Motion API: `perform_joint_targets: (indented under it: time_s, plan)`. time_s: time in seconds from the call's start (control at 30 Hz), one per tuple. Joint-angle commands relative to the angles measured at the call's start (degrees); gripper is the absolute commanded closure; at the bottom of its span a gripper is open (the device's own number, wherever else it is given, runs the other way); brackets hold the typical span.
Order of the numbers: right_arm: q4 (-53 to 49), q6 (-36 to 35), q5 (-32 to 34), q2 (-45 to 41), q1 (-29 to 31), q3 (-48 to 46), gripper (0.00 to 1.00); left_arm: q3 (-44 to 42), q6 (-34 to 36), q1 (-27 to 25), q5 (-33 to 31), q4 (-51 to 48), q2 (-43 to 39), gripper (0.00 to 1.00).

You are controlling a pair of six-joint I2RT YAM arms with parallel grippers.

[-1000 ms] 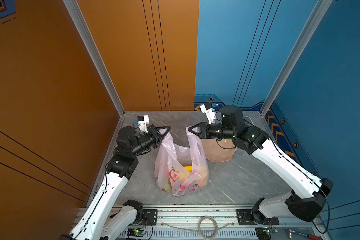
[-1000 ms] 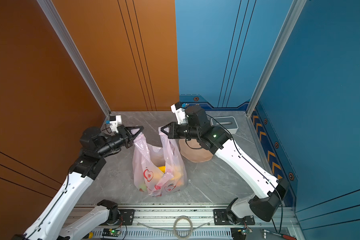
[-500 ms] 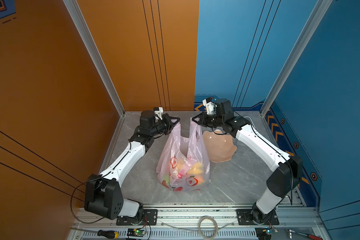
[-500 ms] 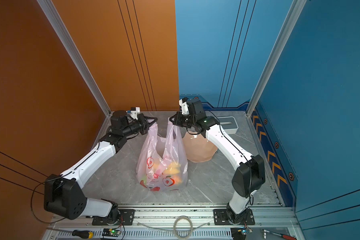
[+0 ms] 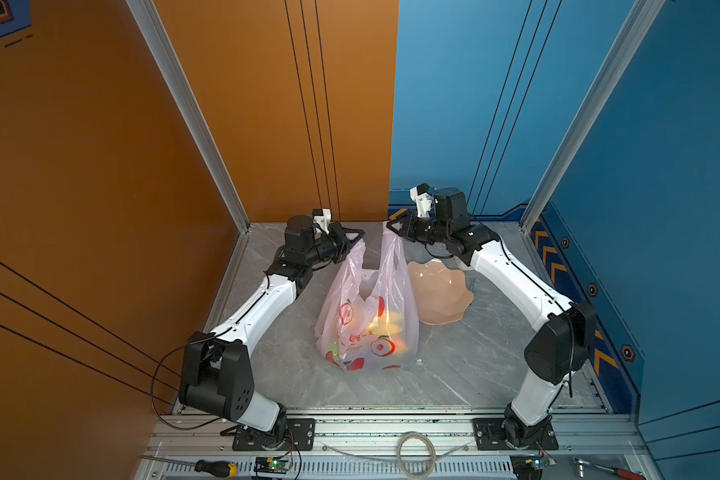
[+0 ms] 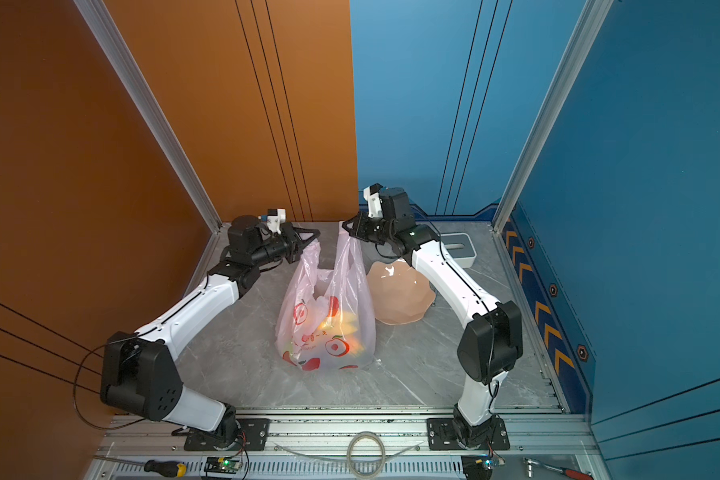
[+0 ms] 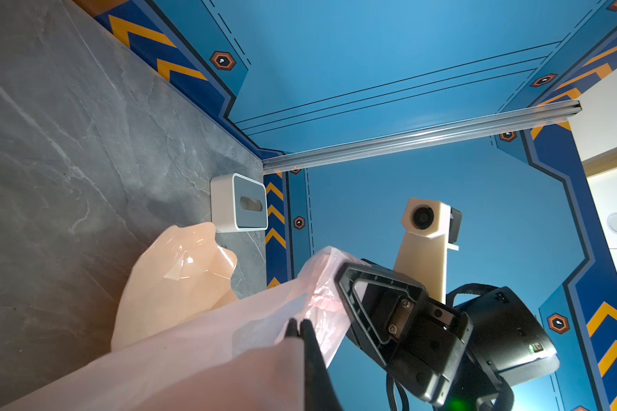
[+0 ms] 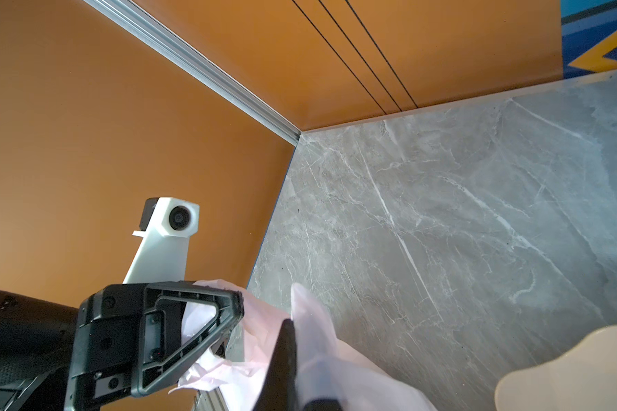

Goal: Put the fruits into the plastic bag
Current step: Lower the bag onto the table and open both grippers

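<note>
- Left claw (image 5: 357, 242), arm outstretched, clamps one handle of the crinkly translucent pale-pink plastic bag (image 5: 366, 336).
- Right claw (image 5: 393, 227) clamps the other handle.
- Glossy fruits (image 5: 391, 323) lie inside.

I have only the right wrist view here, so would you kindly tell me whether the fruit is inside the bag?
Observer: Yes, yellow and orange fruit shows through the bag in both top views.
Operator: Thank you. Is the bag hanging free?
Observer: It seems not; its bottom appears to rest on the table.
Operator: What stands behind my arm?
Observer: A white-and-grey box sits in the far corner, beyond the bowl.
</note>
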Motion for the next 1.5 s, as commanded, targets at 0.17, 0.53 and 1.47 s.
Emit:
perform_joint_targets:
  time_s: [0.17,0.53,1.47]
  plan:
    - [2.58,-0.38,-0.1,-6.18,-0.25,2.15,1.0,4.05,2.67,1.07,1.02,-2.75,-7.19,1.0]
    - [7.5,2.49,-2.48,-10.5,0.65,-10.05,1.0,-4.45,2.88,0.43,1.56,-3.98,-12.61,1.0]
    - [4.76,1.81,-3.05,-7.37,5.81,-16.35,0.42,-7.04,12.82,-4.02,-1.59,-18.07,-13.08,0.42]
